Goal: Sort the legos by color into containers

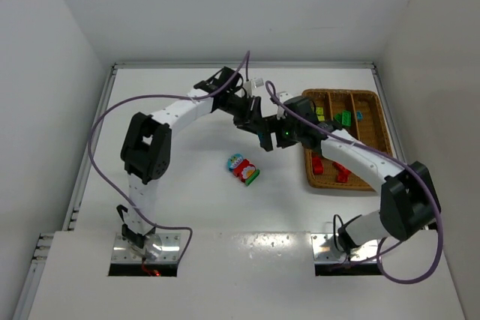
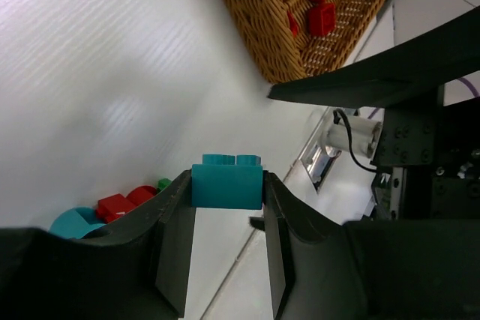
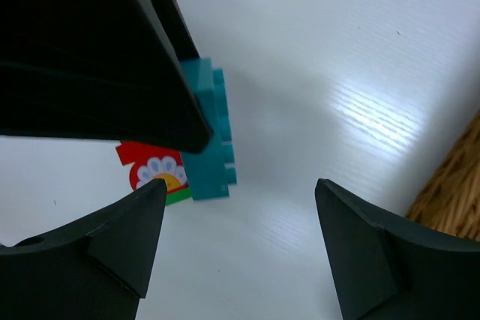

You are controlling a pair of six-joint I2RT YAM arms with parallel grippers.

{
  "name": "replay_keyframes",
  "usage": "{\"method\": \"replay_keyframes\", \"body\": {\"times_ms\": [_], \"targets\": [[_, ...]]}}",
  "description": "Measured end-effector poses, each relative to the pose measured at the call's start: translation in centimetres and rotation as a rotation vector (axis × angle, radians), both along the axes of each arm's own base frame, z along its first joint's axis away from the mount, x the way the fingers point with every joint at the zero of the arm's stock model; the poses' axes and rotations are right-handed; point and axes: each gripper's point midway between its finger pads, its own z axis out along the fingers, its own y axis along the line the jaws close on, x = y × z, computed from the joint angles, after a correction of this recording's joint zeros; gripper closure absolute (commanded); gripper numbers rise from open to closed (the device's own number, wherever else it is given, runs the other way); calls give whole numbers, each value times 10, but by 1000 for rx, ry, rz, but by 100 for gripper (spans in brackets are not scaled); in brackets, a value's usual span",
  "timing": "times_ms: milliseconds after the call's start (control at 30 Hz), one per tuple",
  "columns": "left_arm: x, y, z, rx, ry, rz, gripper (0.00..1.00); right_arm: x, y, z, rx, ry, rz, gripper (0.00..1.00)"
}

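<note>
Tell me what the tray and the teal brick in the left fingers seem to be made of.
The tray looks like brown woven wicker with a matte finish: interlaced strands show along its wall. The teal brick, clamped between the left fingers, is probably moulded plastic: smooth, even-coloured faces with a faint sheen and studs on top.

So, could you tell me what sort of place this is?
Probably a robotics lab test cell: a white table walled in by plain white panels, a left arm and a right arm bolted at its near edge, a wicker tray and toy bricks as props.
</note>
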Motion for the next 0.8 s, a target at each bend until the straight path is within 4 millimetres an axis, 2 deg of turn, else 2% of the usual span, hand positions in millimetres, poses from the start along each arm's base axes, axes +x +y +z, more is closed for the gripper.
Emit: {"method": "replay_keyframes", "body": {"times_ms": [100, 133, 300, 333, 367, 433, 467, 500, 533, 600, 667, 800], "targets": [[-3, -1, 2, -12, 9, -11, 100, 8, 11, -2, 22, -25, 23, 25], [-3, -1, 3, -18, 11, -14, 100, 10, 14, -2, 31, -31, 30, 30], [-3, 1, 0, -23, 11, -16, 100, 15, 29, -15, 44, -17, 65, 60], [-1, 3, -2, -22, 14, -10, 100, 14, 32, -17, 47, -12, 72, 75], [-1, 5, -3, -23, 17, -6, 100, 13, 34, -19, 47, -9, 78, 82], [-1, 8, -1, -30, 29, 0, 100, 12, 36, -18, 52, -9, 74, 93], [0, 10, 0, -32, 25, 3, 100, 13, 37, -17, 58, -14, 72, 93], [0, 10, 2, -36, 18, 5, 91, 14, 38, -15, 64, -21, 69, 93], [1, 10, 5, -43, 11, 5, 54, 15, 37, -12, 68, -30, 63, 94], [4, 10, 10, -51, -17, 5, 24, 16, 34, -4, 74, -50, 43, 94], [8, 13, 12, -51, -23, 24, 0, 16, 25, 4, 74, -66, 6, 94], [16, 12, 21, -85, -36, 45, 0, 19, 4, 22, 104, -93, -71, 94]]}}
